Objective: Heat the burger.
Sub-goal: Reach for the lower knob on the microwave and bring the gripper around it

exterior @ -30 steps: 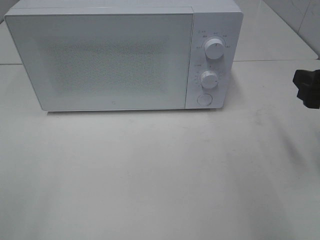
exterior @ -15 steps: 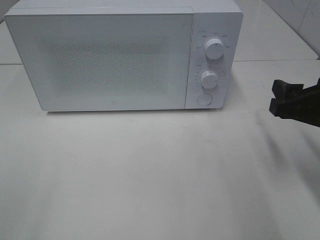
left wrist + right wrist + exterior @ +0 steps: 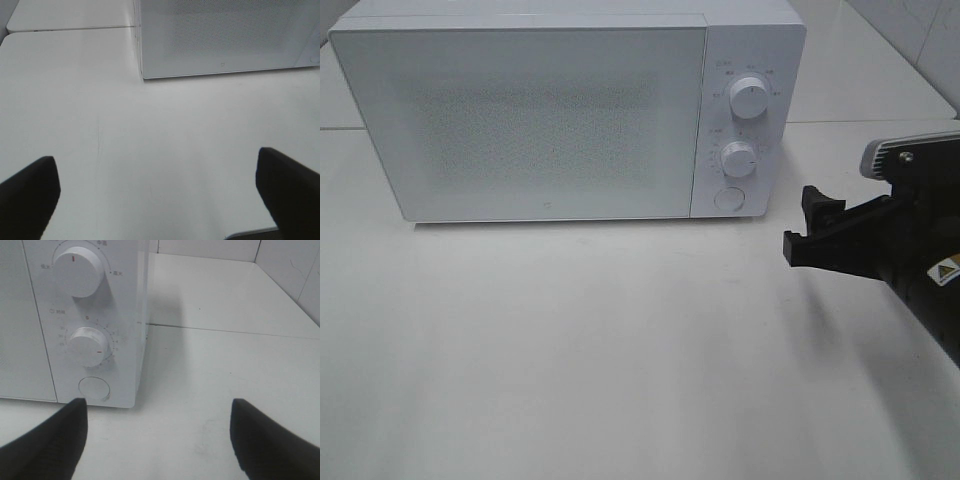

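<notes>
**Spotter:** What is your right hand doing?

**Operator:** My right hand [image 3: 803,222] is released, with the jaws wide and nothing between them. It hangs low over the counter [image 3: 620,350]. The control strip of the microwave [image 3: 568,112] is just ahead of its fingertips and a little to one side. My left hand [image 3: 156,175] is also released and empty, and it sits farther back, facing the door [image 3: 220,35].

**Spotter:** And the burger?

**Operator:** I cannot see the burger in any view. The door is shut and its speckled panel hides the inside. It may be in there or off camera; I cannot tell.

**Spotter:** So what is the step?

**Operator:** I judge it to be a reach for the controls. The round button [image 3: 94,388] is nearest the hand, the lower dial [image 3: 87,346] is just above it, and the upper dial [image 3: 75,272] is beyond that. For the button I would narrow the jaws first. Then I would press straight in with one fingertip, so I neither nudge the dial nor shove the whole box backward.

**Spotter:** Is there room?

**Operator:** Plenty. Bare counter lies under the hand, behind it, and on the side away from the microwave. The edge I watch is the microwave's front corner, close beside the hand. If the door swings out, I expect it to sweep the counter ahead of my left hand, so I would hold that one back.
</notes>
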### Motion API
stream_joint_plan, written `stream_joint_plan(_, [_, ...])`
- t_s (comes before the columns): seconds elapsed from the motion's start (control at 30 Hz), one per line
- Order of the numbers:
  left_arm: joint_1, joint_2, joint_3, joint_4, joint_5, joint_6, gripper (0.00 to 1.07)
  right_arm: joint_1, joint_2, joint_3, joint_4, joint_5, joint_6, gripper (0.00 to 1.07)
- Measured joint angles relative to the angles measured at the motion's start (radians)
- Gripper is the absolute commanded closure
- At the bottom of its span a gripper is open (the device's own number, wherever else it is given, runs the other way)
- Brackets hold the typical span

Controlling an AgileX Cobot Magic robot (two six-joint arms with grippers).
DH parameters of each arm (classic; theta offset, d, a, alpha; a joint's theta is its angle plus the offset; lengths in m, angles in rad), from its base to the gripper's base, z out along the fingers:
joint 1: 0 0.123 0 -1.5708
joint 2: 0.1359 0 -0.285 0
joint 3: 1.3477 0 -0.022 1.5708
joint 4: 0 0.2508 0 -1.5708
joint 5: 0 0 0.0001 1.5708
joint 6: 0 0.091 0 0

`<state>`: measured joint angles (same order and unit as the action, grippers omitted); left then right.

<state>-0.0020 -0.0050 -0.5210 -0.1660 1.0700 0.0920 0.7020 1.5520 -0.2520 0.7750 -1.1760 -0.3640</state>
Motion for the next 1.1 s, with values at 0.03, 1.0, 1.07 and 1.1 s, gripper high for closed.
stream_joint_plan(0.03, [0.000, 0.000, 0.000, 0.000, 0.000, 0.000, 0.06, 0.000, 0.000, 0.000, 0.000, 0.000, 0.000, 0.31])
stream_joint_plan(1.0, [0.000, 0.000, 0.000, 0.000, 0.000, 0.000, 0.06, 0.139, 0.240, -0.245, 0.131, -0.032, -0.009, 0.31])
stream_joint_plan(1.07, [0.000, 0.000, 0.000, 0.000, 0.000, 0.000, 0.06, 0.124, 0.263, -0.271, 0.124, -0.032, -0.006, 0.31])
stream_joint_plan(1.1, [0.000, 0.000, 0.000, 0.000, 0.000, 0.000, 0.06, 0.124, 0.263, -0.271, 0.124, -0.032, -0.006, 0.31])
